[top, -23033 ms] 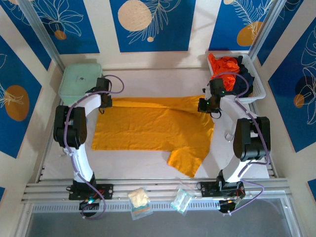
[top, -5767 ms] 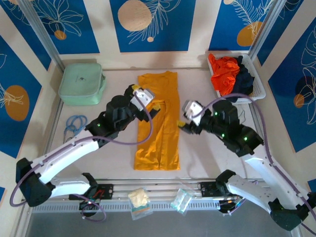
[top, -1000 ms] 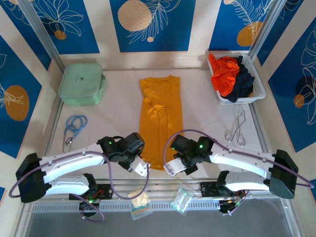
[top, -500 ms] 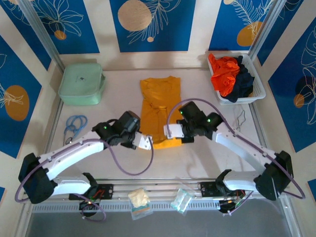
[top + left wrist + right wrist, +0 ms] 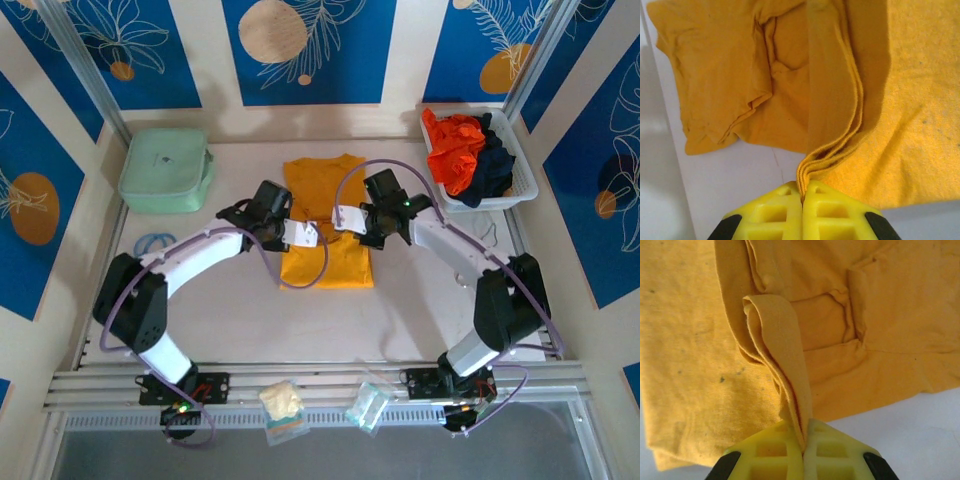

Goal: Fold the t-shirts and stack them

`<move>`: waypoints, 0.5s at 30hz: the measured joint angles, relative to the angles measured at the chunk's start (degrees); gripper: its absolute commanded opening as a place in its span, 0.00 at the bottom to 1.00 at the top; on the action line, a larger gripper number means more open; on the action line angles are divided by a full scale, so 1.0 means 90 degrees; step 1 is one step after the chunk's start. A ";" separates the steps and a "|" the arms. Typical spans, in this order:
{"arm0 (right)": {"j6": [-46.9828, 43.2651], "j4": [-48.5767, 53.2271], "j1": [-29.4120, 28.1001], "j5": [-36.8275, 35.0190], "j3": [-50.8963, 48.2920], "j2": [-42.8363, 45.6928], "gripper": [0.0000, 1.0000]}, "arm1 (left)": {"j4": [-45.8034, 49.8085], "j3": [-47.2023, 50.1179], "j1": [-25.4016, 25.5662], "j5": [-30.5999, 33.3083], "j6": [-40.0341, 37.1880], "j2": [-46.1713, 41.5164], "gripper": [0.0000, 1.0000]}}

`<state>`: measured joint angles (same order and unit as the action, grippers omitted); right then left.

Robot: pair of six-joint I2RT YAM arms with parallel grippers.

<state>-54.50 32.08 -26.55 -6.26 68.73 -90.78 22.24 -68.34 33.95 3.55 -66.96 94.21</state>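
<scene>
three t-shirts are showing. one golden-yellow tee (image 5: 326, 268) is lying part-folded toward the table's (image 5: 240, 310) far edge, at its middle. one orange-red tee (image 5: 452, 150) and one navy tee (image 5: 494, 162) are sitting bunched in the one white basket (image 5: 527, 186) at the far right corner. the left gripper (image 5: 802, 199) and the right gripper (image 5: 803, 440) are each pinching a gathered yellow edge.

Mint case (image 5: 163, 170), white basket (image 5: 527, 172), clear packets (image 5: 283, 404)
</scene>
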 measured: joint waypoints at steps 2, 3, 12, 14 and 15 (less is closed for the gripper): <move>0.0102 -0.0228 0.0109 0.0005 0.0051 -0.0255 0.00 | -0.0124 -0.0061 -0.0112 -0.0002 0.0000 0.0233 0.00; 0.0119 -0.0291 0.0136 0.0000 0.0073 -0.0347 0.00 | -0.0194 -0.0083 -0.0151 -0.0002 0.0000 0.0325 0.00; 0.0775 -0.1030 0.0362 -0.0163 0.0396 -0.1455 0.00 | -0.0947 -0.0282 -0.0238 0.0002 0.0002 0.1168 0.00; 0.0911 -0.1154 0.0391 -0.0202 0.0403 -0.1622 0.01 | -0.1115 -0.0291 -0.0250 0.0022 0.0005 0.1324 0.00; 0.0962 -0.1183 0.0403 -0.0219 0.0425 -0.1707 0.03 | -0.1168 -0.0291 -0.0260 0.0041 0.0005 0.1382 0.00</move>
<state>-45.84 21.43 -22.92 -8.23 72.55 -106.15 11.73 -70.96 31.62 3.92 -66.92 106.65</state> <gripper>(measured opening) 0.048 0.064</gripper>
